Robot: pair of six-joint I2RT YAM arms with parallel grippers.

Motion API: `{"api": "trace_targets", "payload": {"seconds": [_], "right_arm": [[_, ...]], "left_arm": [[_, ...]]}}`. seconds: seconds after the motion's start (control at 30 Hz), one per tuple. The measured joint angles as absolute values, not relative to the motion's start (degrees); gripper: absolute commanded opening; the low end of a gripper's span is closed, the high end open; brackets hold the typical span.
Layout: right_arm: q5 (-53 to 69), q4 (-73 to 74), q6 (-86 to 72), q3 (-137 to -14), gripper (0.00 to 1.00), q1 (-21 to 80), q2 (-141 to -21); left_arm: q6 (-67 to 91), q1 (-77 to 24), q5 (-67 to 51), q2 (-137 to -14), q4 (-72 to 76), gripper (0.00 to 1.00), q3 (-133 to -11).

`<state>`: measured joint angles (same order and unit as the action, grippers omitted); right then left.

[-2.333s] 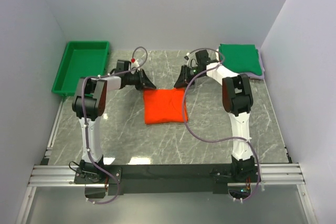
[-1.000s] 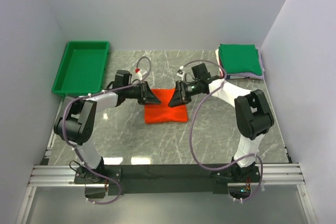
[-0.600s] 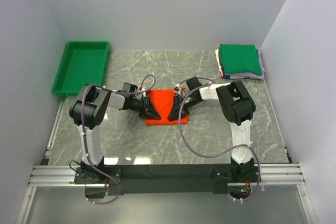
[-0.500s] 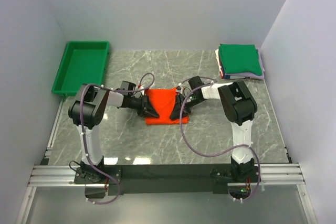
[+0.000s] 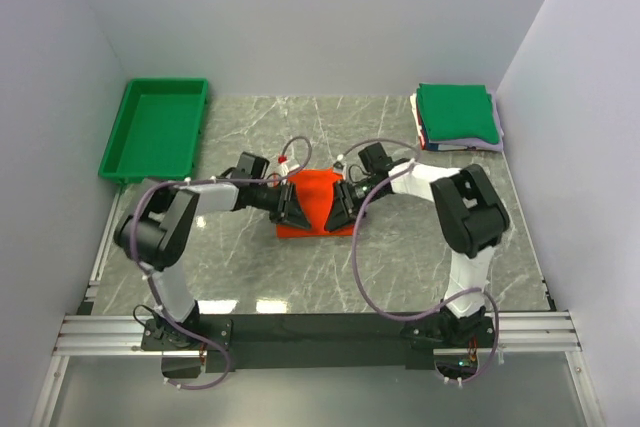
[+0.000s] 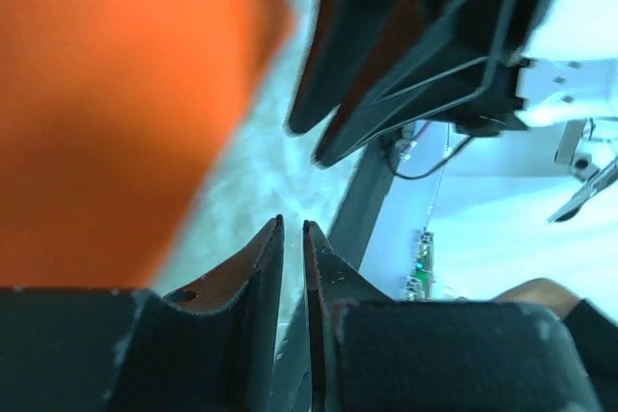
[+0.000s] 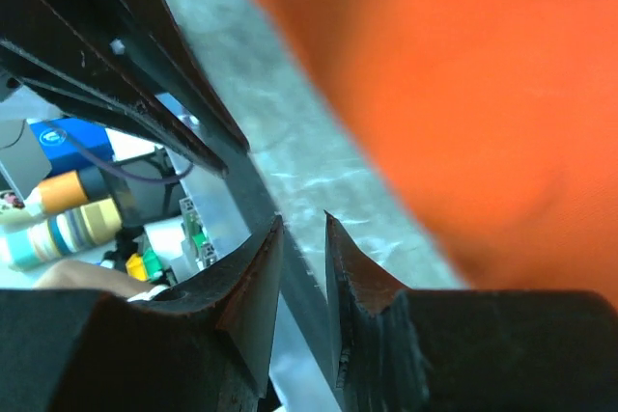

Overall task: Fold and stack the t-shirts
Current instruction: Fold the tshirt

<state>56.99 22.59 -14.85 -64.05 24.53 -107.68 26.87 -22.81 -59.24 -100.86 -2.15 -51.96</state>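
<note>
1. The left gripper [image 6: 293, 238] is clenched. Its two fingers are drawn nearly together with only a sliver of gap, and no cloth shows between them.
2. The right gripper [image 7: 302, 238] is likewise closed to a narrow slit, through which the grey worktop [image 5: 400, 247] and its dark front edge show.
3. From above, the left gripper [image 5: 290, 209] and right gripper [image 5: 338, 209] point towards each other over the orange-red t-shirt [image 5: 312, 192], their tips close together.
4. In each wrist view the shirt is a blurred orange mass just beside the fingers, and the opposite gripper shows beyond it.
5. The orange-red t-shirt lies mid-worktop as a small flat rectangle between the two arms.
6. At the far right corner lies the folded green shirt [image 5: 457, 113], on top of thin folded shirts [image 5: 417, 133] whose white, red and blue edges show at its left side.
7. A green tray [image 5: 125, 152] stands at the far left, well apart from the shirts.
</note>
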Motion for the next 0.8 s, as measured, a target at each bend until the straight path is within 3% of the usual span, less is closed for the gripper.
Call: {"api": "trace_targets", "payload": {"seconds": [0.2, 0.47, 0.57, 0.7, 0.8], "right_arm": [[59.66, 22.65, -14.17, -64.07, 0.32, 22.76, -119.09], [60.90, 25.04, -12.27, -64.07, 0.31, 16.97, -118.93], [59.51, 27.16, -10.50, -63.68, 0.30, 16.01, -117.36], [55.72, 30.22, -7.53, -60.49, 0.32, 14.81, -109.67], [52.05, 30.85, -7.25, -57.54, 0.46, 11.57, -100.12]], "left_arm": [[25.08, -18.63, -60.51, -113.19, -4.08, 0.20, -50.83], [16.49, -11.51, -64.69, -115.55, -13.67, 0.23, -53.15], [10.55, -10.31, -62.78, -112.75, -19.00, 0.24, -53.19], [3.09, -10.04, -57.95, -104.62, -25.08, 0.33, -53.63], [-0.71, -11.11, -52.84, -96.07, -25.63, 0.39, -55.18]]}}
